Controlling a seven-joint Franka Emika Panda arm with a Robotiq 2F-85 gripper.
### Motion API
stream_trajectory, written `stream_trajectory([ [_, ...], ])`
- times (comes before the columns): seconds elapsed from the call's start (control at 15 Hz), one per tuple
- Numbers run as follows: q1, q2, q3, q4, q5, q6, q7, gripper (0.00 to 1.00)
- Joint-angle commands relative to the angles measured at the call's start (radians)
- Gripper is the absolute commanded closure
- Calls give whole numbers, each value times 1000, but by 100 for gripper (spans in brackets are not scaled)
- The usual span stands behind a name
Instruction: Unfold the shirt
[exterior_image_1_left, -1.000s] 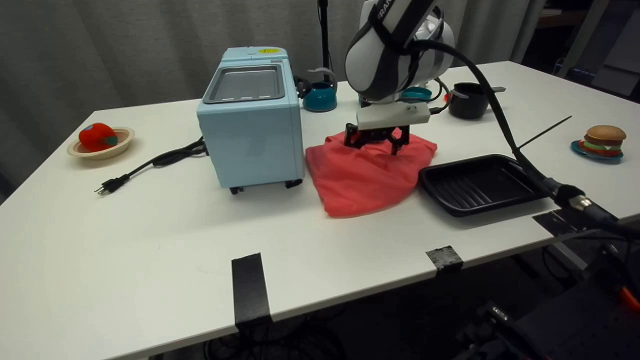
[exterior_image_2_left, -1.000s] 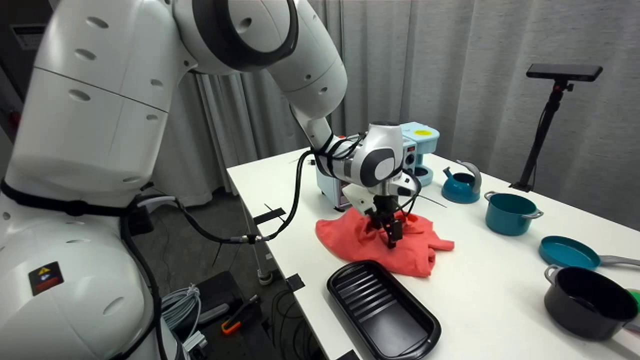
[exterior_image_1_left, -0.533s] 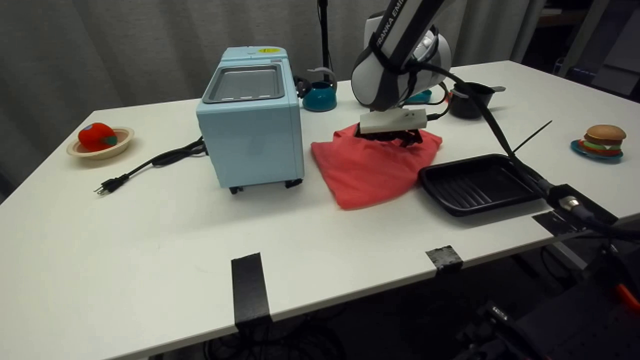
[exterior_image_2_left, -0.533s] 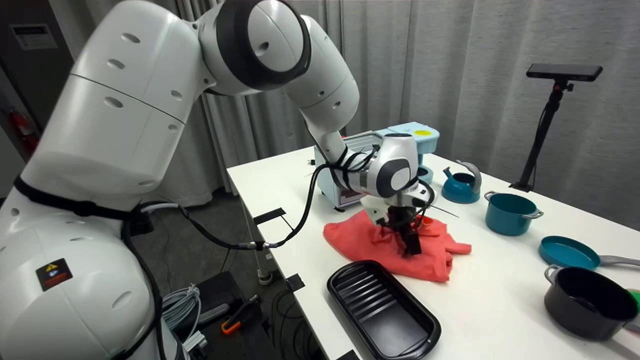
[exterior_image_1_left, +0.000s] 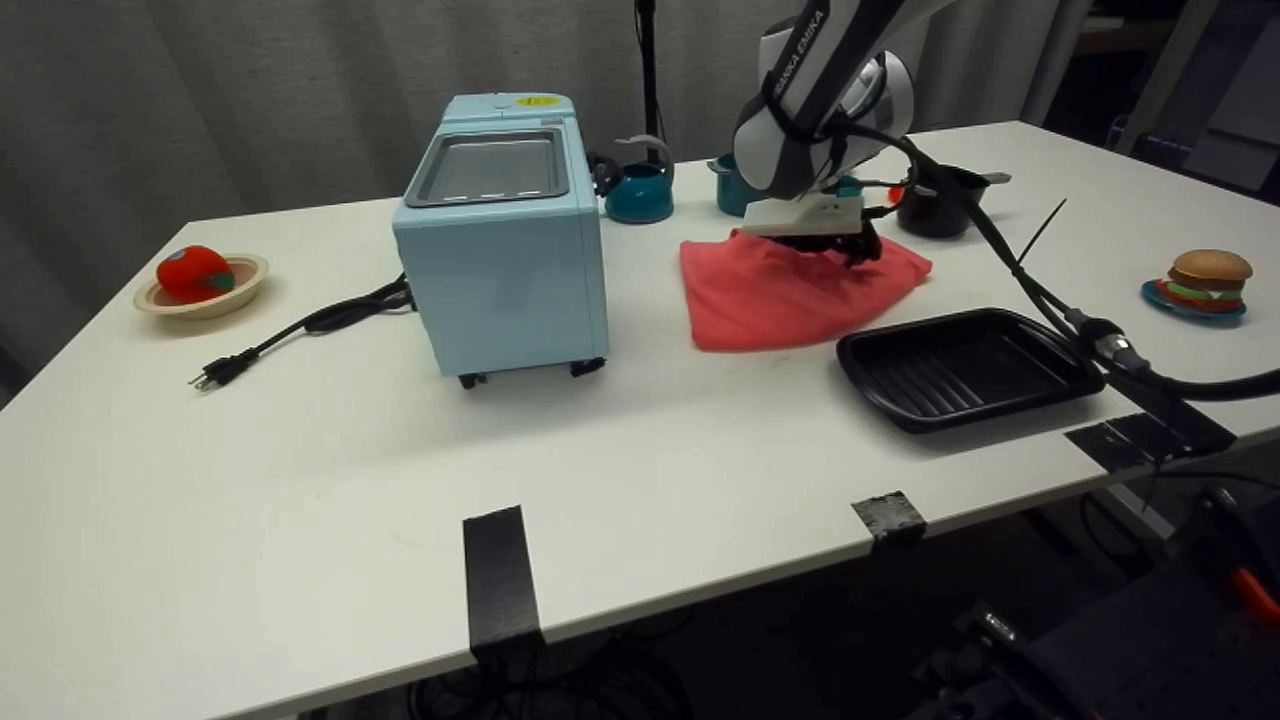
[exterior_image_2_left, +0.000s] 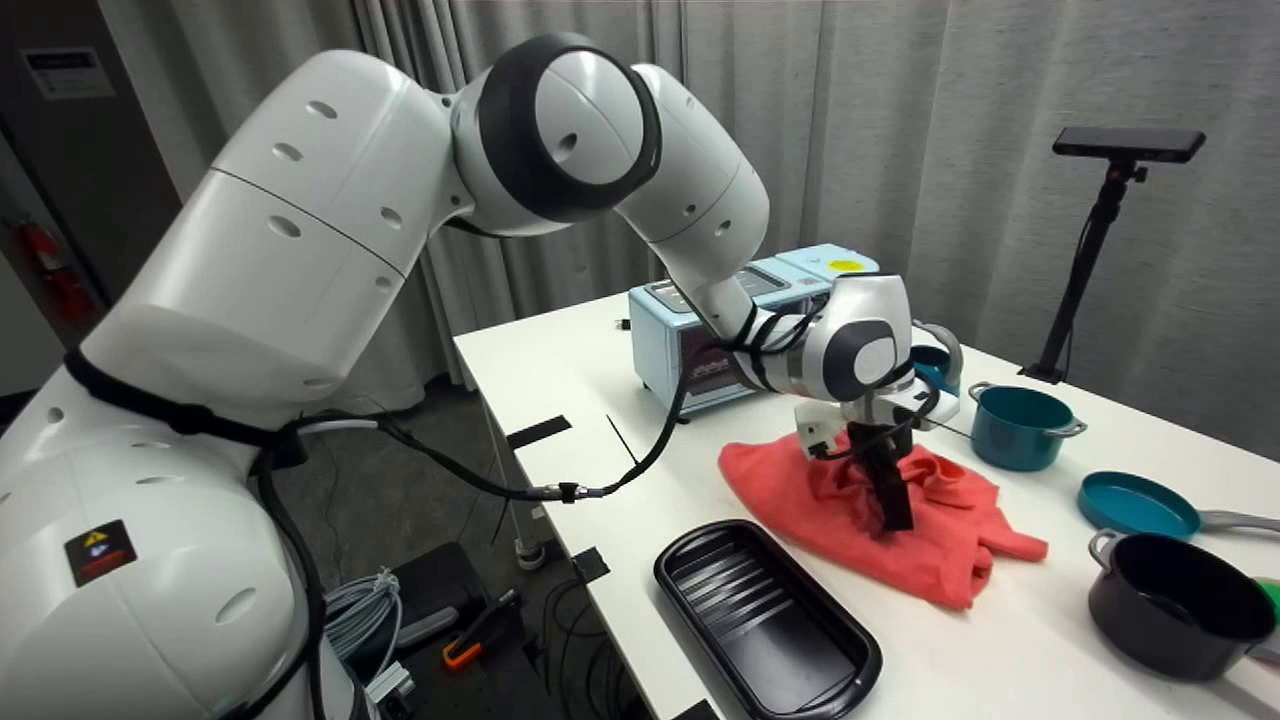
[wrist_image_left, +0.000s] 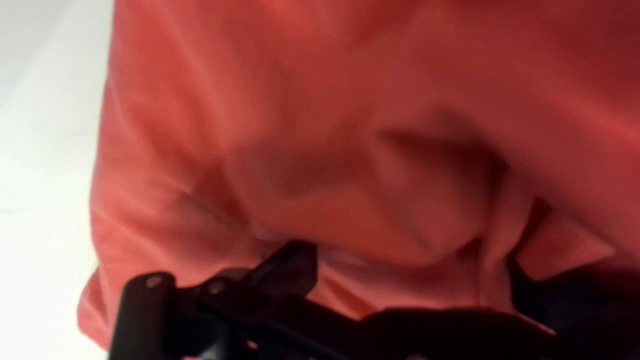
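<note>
Shirt (exterior_image_1_left: 785, 305): coral-red, bunched, lying on the tabletop (exterior_image_1_left: 300, 500), beneath and around the tool (exterior_image_1_left: 826, 246). A sleeve-like strip (exterior_image_2_left: 1015, 542) sticks out on the cookware side of the tool.

Change: shirt and tool have shifted together, away from the light-blue toaster oven (exterior_image_1_left: 510, 290) and toward the teal pot (exterior_image_2_left: 1022, 430); the gap to the oven is wider. Meaning, by judgement: the cloth slides as one bundle, its outline much the same, so the drag appears to win little spread; lifting a single layer seems the more useful move.

Tool: lowered into the cloth, pointing down. In the wrist view its fingers (wrist_image_left: 292, 270) stand apart with fabric between; one side is blurred, and whether any layer is pinched cannot be told.

Arm (exterior_image_2_left: 330, 200): bent high at the elbow (exterior_image_2_left: 570, 130), forearm (exterior_image_2_left: 705, 180) sloping down to the tool.

Outward: black baking pan (exterior_image_2_left: 760, 620), just beside the shirt, on the robot's side of the tool; teal kettle (exterior_image_1_left: 640, 193), past the tool, near the oven; black pot (exterior_image_2_left: 1170, 605), apart from the tool; toy hamburger (exterior_image_1_left: 1207, 282), well apart from it.
</note>
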Motion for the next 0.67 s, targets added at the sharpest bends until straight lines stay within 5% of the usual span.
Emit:
stream_trajectory([
  [0.0,-42,86,-7,124,-17,-76,90,0],
  [0.6,-76,7,19,229,-37,-240,78,0],
])
